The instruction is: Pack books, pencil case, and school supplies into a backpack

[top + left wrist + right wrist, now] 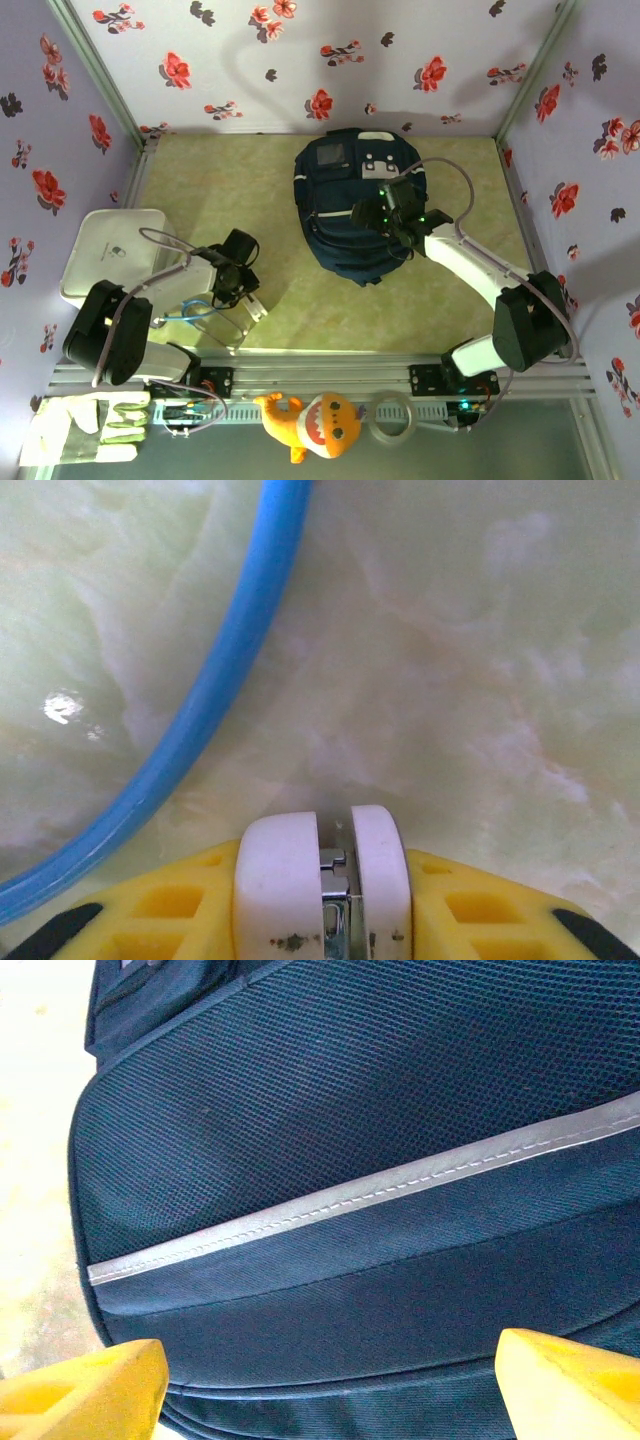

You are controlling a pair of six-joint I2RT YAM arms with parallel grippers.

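The navy backpack (345, 195) lies flat at the middle-right of the table, its grey trim line (360, 1195) running across the right wrist view. My right gripper (385, 213) hovers close over its mesh fabric, open, with the yellow fingers (90, 1390) spread wide and nothing between them. A blue stethoscope (215, 700) lies near the left arm's base. My left gripper (243, 288) is down on it, and a small metal part shows between its white pads. The books are out of view.
A white flat tray (105, 245) sits at the left edge beside the left arm. On the front rail lie a work glove (85, 425), an orange shark toy (310, 425) and a tape roll (392, 415). Floral walls close in three sides.
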